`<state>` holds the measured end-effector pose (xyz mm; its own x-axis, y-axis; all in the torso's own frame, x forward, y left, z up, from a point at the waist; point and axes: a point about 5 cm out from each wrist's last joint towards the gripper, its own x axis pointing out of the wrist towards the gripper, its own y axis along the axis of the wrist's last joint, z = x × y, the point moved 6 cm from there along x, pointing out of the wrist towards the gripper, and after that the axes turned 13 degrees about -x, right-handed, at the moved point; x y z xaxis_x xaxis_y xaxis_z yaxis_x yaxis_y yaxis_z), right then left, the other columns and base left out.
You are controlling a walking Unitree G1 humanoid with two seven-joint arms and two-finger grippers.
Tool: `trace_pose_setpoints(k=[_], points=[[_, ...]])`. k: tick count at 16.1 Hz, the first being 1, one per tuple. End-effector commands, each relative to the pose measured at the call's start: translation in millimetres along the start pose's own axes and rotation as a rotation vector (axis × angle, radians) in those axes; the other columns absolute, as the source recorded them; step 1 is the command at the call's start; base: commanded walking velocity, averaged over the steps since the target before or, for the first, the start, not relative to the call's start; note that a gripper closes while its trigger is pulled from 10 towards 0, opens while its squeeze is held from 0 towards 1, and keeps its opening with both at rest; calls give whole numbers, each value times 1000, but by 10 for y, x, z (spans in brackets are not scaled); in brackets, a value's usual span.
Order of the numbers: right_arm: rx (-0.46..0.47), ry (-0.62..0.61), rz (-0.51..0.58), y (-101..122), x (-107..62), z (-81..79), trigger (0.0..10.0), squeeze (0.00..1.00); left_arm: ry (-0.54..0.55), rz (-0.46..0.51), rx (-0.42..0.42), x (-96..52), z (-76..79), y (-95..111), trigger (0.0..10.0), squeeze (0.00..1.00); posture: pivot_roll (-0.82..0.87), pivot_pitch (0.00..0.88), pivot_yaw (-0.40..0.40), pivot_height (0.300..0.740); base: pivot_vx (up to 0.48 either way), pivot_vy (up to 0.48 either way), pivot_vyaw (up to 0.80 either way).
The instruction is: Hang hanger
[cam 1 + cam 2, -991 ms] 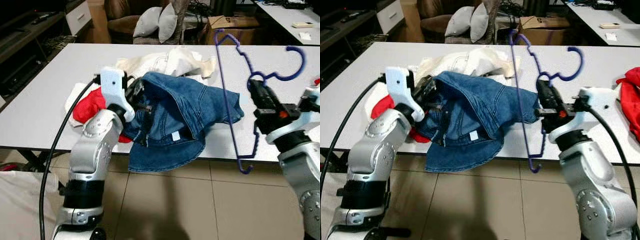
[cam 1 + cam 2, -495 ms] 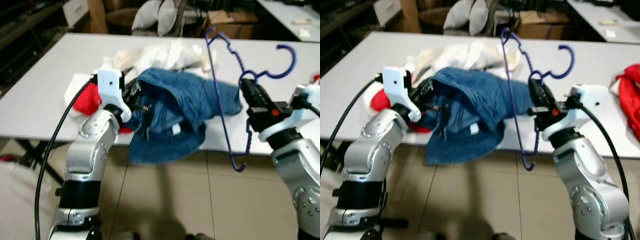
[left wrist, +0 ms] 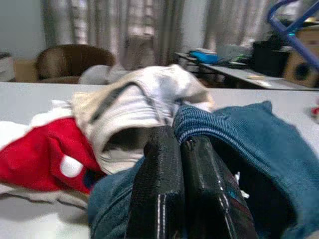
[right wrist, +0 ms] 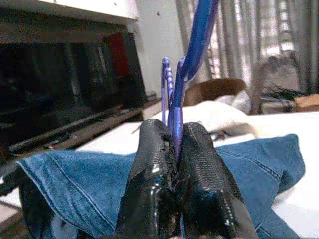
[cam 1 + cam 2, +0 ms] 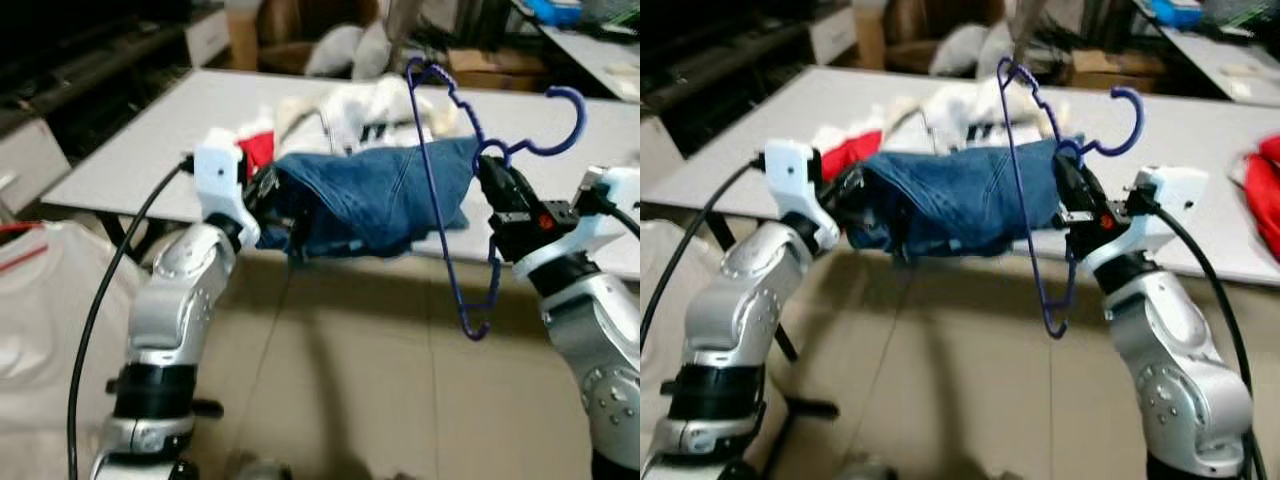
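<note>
Left eye view shows the blue hanger (image 5: 455, 190) held up in the air at the robot's right, with the denim garment (image 5: 375, 200) stretched between the two arms just to its left. The hanger stands nearly upright: its long bar runs from a top corner near the far table edge down to a bottom corner over the floor, and its hook curls out to the right above the right gripper (image 5: 497, 187). The denim lies sideways, its long axis running from one gripper to the other, so the hanger crosses it almost at right angles and overlaps the garment's right end. The right arm is the one at the hanger; the left arm is at the far end of the cloth.

In the right wrist view the right gripper's two black fingers (image 4: 149, 164) are pressed together, pinching the thin blue hanger neck between them. The left gripper (image 3: 182, 149) has its fingers closed on a fold of the denim's blue edge, with a white garment (image 3: 134, 104) and a red cloth (image 3: 47, 154) on the grey table (image 5: 150, 130) just behind. Whether the hanger bar is already inside the garment or only in front of it is hard to tell through the blur.
</note>
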<state>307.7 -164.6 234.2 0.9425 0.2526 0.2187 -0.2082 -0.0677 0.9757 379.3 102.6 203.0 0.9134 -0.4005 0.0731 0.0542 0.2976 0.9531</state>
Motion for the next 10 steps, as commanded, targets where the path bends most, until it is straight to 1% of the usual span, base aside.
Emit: trace_pose_setpoints(k=[1, 2, 3, 4, 5, 6, 7, 8, 9, 10], points=[[-7, 0, 14, 42, -14, 3, 10000, 0, -18, -6, 19, 9, 32, 15, 10000, 0, -103, 0, 24, 740, -296, 0, 0], [-7, -1, 11, 37, -18, 3, 10000, 0, -25, -11, 20, 11, 40, 10, 10000, 0, -104, 0, 25, 740, -281, 0, 0], [-11, 0, 1, 19, -30, -4, 10000, 0, -48, -43, 31, 2, 56, -39, 10000, 0, -106, 0, 25, 740, 0, 0, 0], [-27, 16, -30, -22, -57, -1, 10000, 0, -122, -110, 69, -54, 122, -166, 1765, 0, -109, 0, 22, 740, 0, 0, 0], [-46, 51, -60, -62, -103, -31, 10000, 0, -165, -187, 78, -121, 151, -295, 0, 0, -109, 0, 20, 740, 0, 0, 0], [-57, 78, -80, -90, -134, -52, 10000, 0, -186, -259, 93, -166, 159, -411, 0, 0, -109, 0, 15, 740, 0, 0, 0], [-57, 139, -113, -137, -196, -120, 10000, 0, -159, -345, 97, -216, 101, -553, 0, 0, -109, 0, 14, 740, 0, 0, 0], [-68, 193, -144, -181, -258, -179, 10000, 0, -111, -418, 67, -254, 31, -670, 0, 0, -113, 0, 12, 740, 0, 0, 0], [-99, 233, -190, -253, -320, -214, 10000, 0, -77, -493, 41, -296, -21, -791, 0, 0, -114, 0, 12, 740, 0, 0, 0], [-127, 263, -251, -355, -397, -231, 10000, 0, -30, -560, 47, -326, -111, -920, 0, 0, -118, 0, 13, 740, 0, 0, 0]])
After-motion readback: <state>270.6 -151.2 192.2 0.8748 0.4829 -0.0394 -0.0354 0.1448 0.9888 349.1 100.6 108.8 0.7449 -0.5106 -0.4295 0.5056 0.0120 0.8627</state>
